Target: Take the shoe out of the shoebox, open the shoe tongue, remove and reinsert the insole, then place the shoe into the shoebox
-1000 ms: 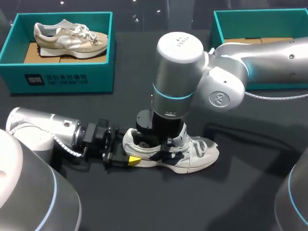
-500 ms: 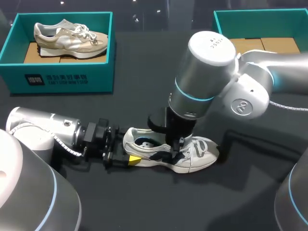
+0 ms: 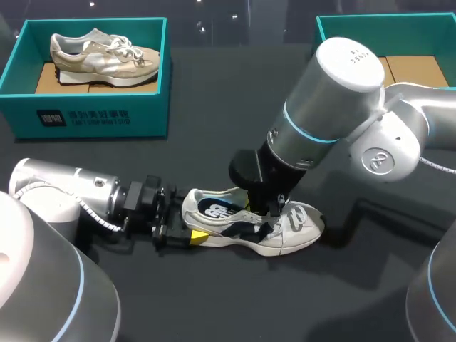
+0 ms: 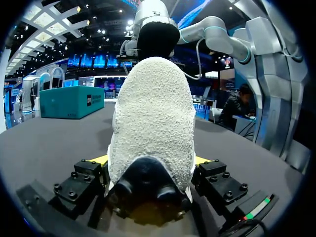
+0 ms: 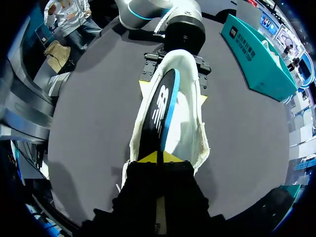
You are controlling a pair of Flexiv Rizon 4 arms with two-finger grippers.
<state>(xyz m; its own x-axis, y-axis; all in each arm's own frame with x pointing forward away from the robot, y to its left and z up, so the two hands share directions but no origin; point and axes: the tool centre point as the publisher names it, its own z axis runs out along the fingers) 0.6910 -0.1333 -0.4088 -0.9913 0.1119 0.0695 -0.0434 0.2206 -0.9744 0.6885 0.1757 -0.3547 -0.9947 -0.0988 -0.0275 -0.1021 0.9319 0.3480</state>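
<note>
A white sneaker lies on the black table, toe pointing right. My left gripper is shut on its heel, one finger on each side; in the left wrist view the heel fills the space between the fingers. A black insole with a blue edge rises partly out of the shoe's opening. My right gripper is shut on the insole's middle, over the tongue and laces. In the right wrist view the yellow tips pinch the insole, which runs back along the sneaker toward the left gripper.
A teal shoebox at the back left holds a beige sneaker. A second teal box with a cardboard floor stands at the back right, partly behind my right arm. Bare table lies in front of the shoe.
My right arm has swung to the right and tilted, drawing the insole up and forward so that it now shows in the shoe's opening. The left gripper and the shoe have stayed put.
</note>
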